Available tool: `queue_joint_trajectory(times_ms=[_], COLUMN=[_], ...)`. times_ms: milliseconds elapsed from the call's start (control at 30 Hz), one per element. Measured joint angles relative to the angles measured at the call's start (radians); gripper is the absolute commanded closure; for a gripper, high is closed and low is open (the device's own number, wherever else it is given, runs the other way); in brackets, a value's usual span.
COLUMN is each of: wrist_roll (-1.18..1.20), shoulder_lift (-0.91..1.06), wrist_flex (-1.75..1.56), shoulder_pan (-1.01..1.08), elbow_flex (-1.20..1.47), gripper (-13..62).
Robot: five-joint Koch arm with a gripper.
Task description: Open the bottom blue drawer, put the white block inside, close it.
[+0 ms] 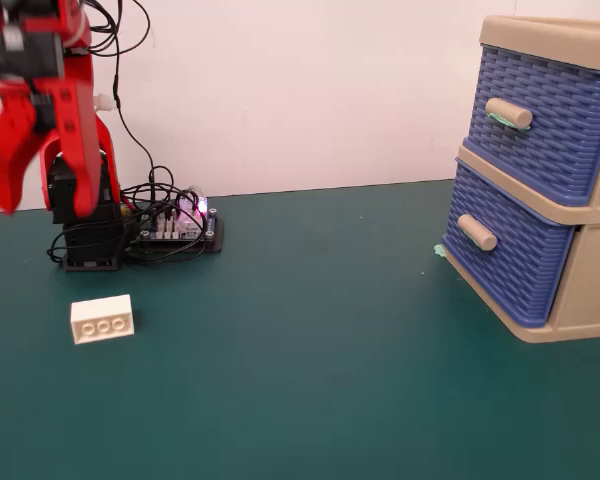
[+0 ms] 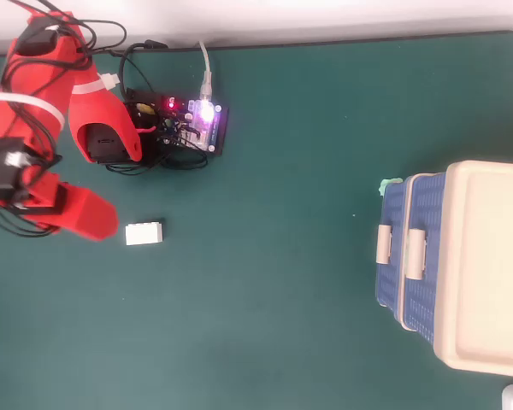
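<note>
Cabinet [image 1: 580, 300] stood at fixed view's right; bottom blue drawer [image 1: 510, 258] shut, slightly proud of cabinet front (overhead view). Gripper [image 1: 42, 205] hung raised far left of cabinet, jaws spread, empty. White block [image 1: 102, 319] lay on mat below and just right of gripper, long axis pointing toward cabinet, hollow underside facing camera.

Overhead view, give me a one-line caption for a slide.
Red arm's gripper hovers near the white block on the green table; the bottom blue drawer sits shut across the table.
</note>
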Motion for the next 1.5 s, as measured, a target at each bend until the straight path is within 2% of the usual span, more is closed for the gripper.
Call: queue_joint_trajectory(times_ms=[100,267,433,500,567,767,867,1033,1167,1300,1500], wrist_roll=[0.183,0.477,0.902,0.988,1.034,1.035,1.037,1.042,1.049,1.083,1.092], shoulder_lift=[-0.003,-0.046,-0.275,-0.382,-0.491,-0.601,-0.692,-0.989,-1.207,-1.341,-1.443], wrist_flex=[0.0,-0.087,-0.454,-0.617,-0.856,-1.598,-1.97,-2.539,-2.712,-2.737,-2.737], shoulder_pan=[-0.075,-0.417,-0.942,-1.032,-1.075,-1.14,-1.154,-1.206,-1.212,-1.227,-1.229], elbow_flex=[-0.146,-0.201,-0.17,-0.129,-0.017,0.391,0.472,0.46,0.285,0.101,-0.04], gripper=[15.5,15.5,15.6,15.7,15.7,15.6,15.6,15.7,15.8,16.4,19.5])
